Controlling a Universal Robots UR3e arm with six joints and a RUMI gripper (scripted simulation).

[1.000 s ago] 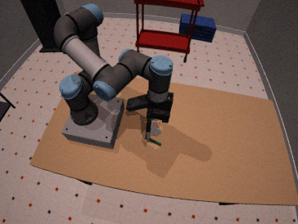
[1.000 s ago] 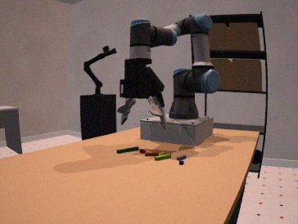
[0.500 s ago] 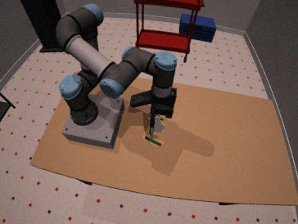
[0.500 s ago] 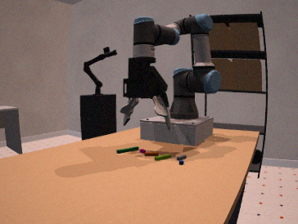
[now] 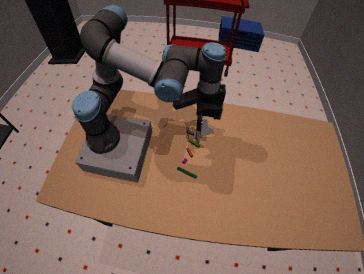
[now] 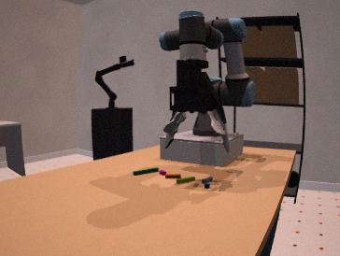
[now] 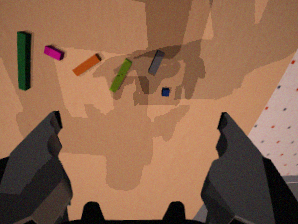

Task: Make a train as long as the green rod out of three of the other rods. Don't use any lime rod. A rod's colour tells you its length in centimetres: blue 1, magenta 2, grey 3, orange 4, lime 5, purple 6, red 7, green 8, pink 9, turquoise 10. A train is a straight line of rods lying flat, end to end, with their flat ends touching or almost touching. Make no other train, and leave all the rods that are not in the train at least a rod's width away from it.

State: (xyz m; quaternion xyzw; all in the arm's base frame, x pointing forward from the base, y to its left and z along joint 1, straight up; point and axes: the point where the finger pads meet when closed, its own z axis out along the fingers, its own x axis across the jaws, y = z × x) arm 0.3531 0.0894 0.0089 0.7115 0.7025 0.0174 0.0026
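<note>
Several rods lie flat and apart on the brown table. In the wrist view the green rod (image 7: 23,60) is at the far left, then the magenta rod (image 7: 53,52), the orange rod (image 7: 86,64), the lime rod (image 7: 121,75), the grey rod (image 7: 156,62) and the small blue rod (image 7: 165,92). In the exterior view they form a loose row: green (image 6: 145,171), magenta (image 6: 162,172), orange (image 6: 173,176), lime (image 6: 186,179), grey (image 6: 206,179), blue (image 6: 206,185). My gripper (image 6: 196,132) hangs open and empty well above the grey and lime rods; its fingers frame the wrist view's bottom (image 7: 135,150).
The arm's grey base block (image 6: 201,149) stands on the table behind the rods. A red shelf cart (image 5: 205,25) and blue boxes (image 5: 242,32) stand on the floor beyond the table. A black pedestal with a small arm (image 6: 111,131) stands at the back left.
</note>
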